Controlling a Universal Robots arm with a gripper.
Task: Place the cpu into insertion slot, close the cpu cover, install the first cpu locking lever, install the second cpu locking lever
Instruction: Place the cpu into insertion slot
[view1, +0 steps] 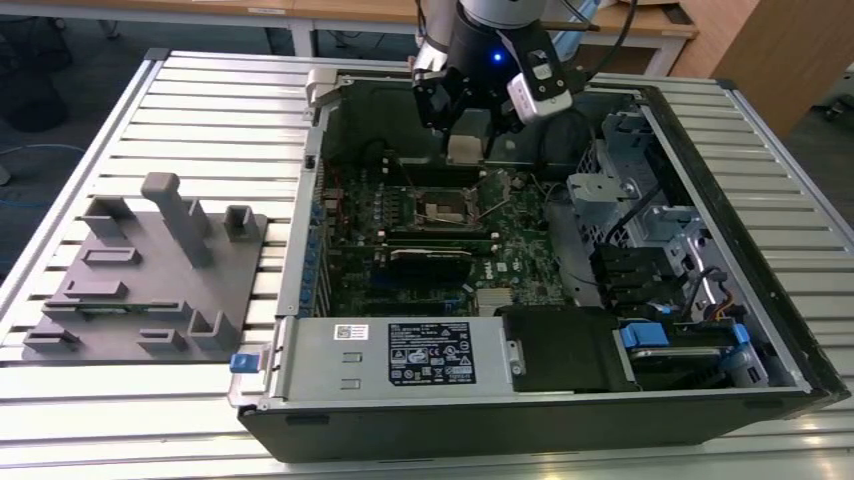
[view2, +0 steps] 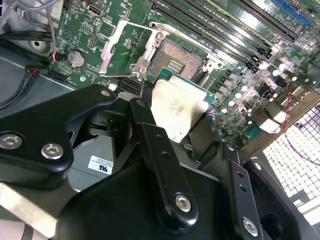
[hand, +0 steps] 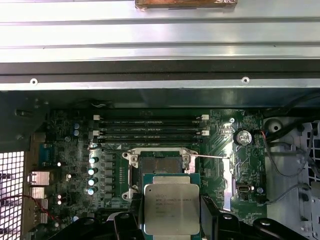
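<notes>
The pincer (hand: 171, 216) is closed on the chip (hand: 171, 207), its two fingers clamped against opposite edges, holding it flat with the silver top facing up, clear above the circuit board (hand: 65, 150) inside the open computer case (view1: 561, 425) on the slatted tabletop (view1: 200, 110). The socket (hand: 160, 167) is bare and not yet filled. It lies between the long memory slots (hand: 150, 129) on either side, and the chip hangs roughly above the socket. In the first wrist view the chip's edges run square with the socket's rim. In the second wrist view the cover (view2: 120, 47) is swung open to one side of the socket, leaving the opening free.
</notes>
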